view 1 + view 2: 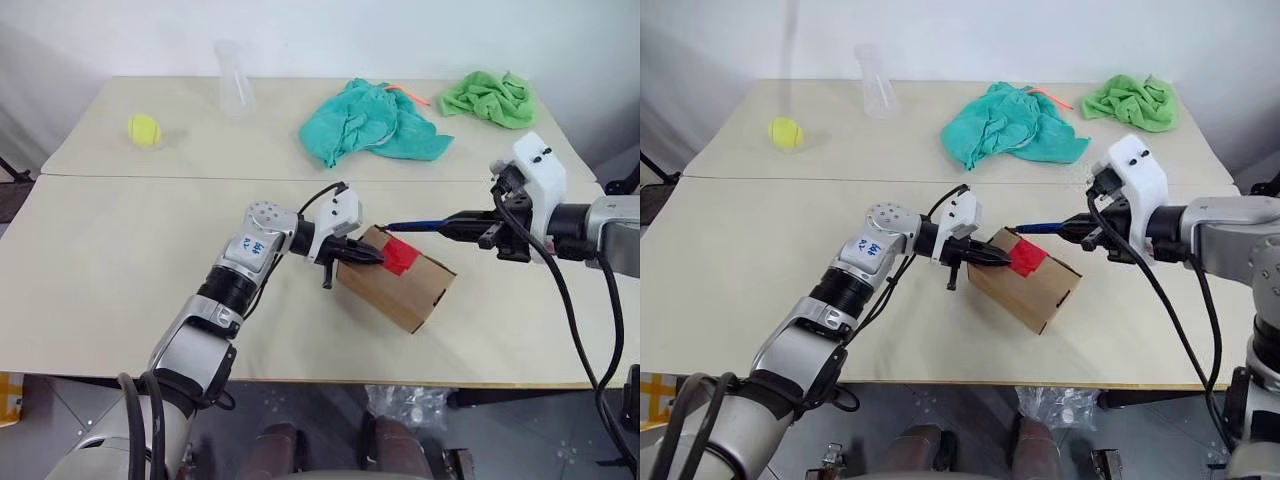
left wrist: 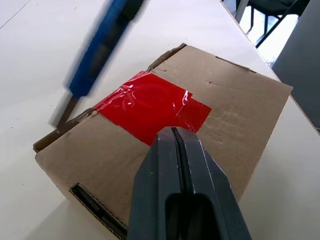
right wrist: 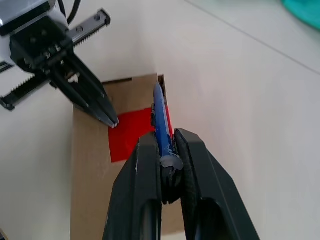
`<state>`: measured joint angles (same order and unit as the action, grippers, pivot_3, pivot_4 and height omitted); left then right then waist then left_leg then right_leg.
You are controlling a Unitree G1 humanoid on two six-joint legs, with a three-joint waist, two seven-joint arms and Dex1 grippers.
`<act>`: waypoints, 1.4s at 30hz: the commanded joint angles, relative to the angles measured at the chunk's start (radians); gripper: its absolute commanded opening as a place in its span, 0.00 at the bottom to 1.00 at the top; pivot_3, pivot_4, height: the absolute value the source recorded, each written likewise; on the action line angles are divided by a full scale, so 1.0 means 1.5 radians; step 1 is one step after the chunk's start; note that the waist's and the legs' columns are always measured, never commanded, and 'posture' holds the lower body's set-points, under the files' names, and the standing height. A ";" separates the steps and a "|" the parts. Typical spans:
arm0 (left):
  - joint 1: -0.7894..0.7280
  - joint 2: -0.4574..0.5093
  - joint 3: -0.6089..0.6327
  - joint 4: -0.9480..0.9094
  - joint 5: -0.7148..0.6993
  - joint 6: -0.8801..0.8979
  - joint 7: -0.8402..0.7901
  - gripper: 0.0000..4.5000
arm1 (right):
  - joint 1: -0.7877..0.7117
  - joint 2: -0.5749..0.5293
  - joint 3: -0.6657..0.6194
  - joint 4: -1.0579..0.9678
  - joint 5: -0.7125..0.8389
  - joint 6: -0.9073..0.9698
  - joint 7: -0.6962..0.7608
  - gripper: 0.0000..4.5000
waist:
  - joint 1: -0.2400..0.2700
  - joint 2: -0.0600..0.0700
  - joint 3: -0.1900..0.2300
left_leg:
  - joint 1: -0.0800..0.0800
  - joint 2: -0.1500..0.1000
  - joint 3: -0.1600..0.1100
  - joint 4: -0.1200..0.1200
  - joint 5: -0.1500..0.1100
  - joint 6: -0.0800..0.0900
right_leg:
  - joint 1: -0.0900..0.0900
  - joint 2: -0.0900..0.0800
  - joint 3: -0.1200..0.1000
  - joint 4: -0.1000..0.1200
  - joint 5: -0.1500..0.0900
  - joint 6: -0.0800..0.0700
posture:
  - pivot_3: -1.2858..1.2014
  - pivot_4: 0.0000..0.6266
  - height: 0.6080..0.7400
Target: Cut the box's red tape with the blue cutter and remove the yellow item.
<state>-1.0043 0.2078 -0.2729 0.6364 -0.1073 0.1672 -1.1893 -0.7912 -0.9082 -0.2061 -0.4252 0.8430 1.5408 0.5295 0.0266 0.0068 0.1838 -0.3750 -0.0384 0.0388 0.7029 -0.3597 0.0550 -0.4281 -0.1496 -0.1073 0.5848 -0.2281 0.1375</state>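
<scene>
The brown box (image 1: 405, 290) lies on the near table, turned at an angle, with the red tape (image 1: 398, 256) on its top face. My left gripper (image 1: 368, 258) is shut, and its tips rest on the box top at the edge of the red tape (image 2: 150, 107). From the right, my right gripper (image 1: 458, 225) is shut on the blue cutter (image 1: 415, 226). The cutter (image 3: 160, 112) points toward the box's far edge, its tip at the far corner, past the tape. The yellow item is hidden.
On the far table stand a yellow-green tennis ball (image 1: 144, 129) at the left and a clear plastic cup (image 1: 234, 78). A teal cloth (image 1: 370, 122), a green cloth (image 1: 490, 98) and a thin orange-red stick (image 1: 410, 95) lie behind the box.
</scene>
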 commanded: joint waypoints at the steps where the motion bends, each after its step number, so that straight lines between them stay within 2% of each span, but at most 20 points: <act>1: -0.007 -0.002 -0.001 0.002 0.011 -0.003 0.003 0.00 | -0.009 -0.007 -0.008 -0.003 -0.006 -0.018 0.003 0.03 | 0.000 0.000 0.000 | 0.000 0.000 0.000 0.000 0.000 0.000 | 0.000 0.000 0.000 0.000 0.000 0.000 | 0.52 0.24 1.00; 22: -0.015 -0.002 0.002 0.015 0.013 -0.008 0.005 0.00 | 0.037 -0.011 -0.010 0.000 -0.005 -0.037 0.010 0.03 | 0.000 0.000 0.000 | 0.000 0.000 0.000 0.000 0.000 0.000 | 0.000 0.000 0.000 0.000 0.000 0.000 | 0.52 0.24 1.00; 34: -0.012 0.000 0.002 0.012 0.013 -0.008 0.005 0.00 | 0.000 -0.012 -0.020 -0.011 0.005 -0.021 0.010 0.03 | 0.000 0.000 0.000 | 0.000 0.000 0.000 0.000 0.000 0.000 | 0.000 0.000 0.000 0.000 0.000 0.000 | 0.52 0.24 1.00; 42: -0.012 -0.003 0.001 0.008 0.012 -0.007 0.005 0.00 | 0.038 -0.003 -0.018 -0.019 0.005 -0.025 0.006 0.03 | 0.000 0.000 0.000 | 0.000 0.000 0.000 0.000 0.000 0.000 | 0.000 0.000 0.000 0.000 0.000 0.000 | 0.52 0.24 1.00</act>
<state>-1.0102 0.2072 -0.2722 0.6451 -0.1032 0.1614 -1.1879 -0.7311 -0.9117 -0.2038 -0.4288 0.8444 1.5122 0.5378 0.0266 0.0068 0.1838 -0.3752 -0.0385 0.0389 0.7029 -0.3598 0.0551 -0.4281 -0.1496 -0.1073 0.5846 -0.2281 0.1375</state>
